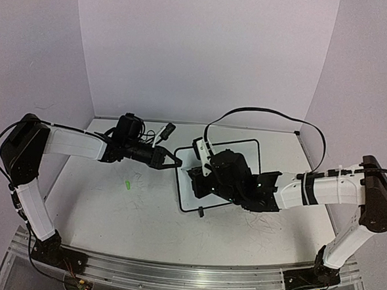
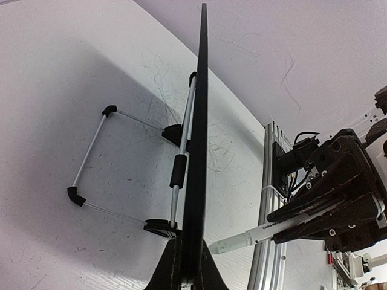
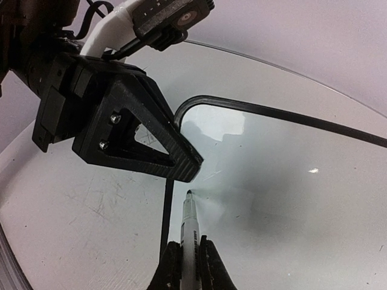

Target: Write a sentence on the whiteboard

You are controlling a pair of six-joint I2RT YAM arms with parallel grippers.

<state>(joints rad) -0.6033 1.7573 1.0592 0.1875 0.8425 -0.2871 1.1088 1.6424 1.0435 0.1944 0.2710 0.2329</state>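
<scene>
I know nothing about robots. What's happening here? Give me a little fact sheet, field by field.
Left gripper: shut on the whiteboard, at its edge
Right gripper: shut on a marker
Marker tip: at the board's face near the gripped edge; contact unclear
Board support: propped on a wire stand
Writing on board: none visible
Tabletop: covered in scribbled marks
</scene>
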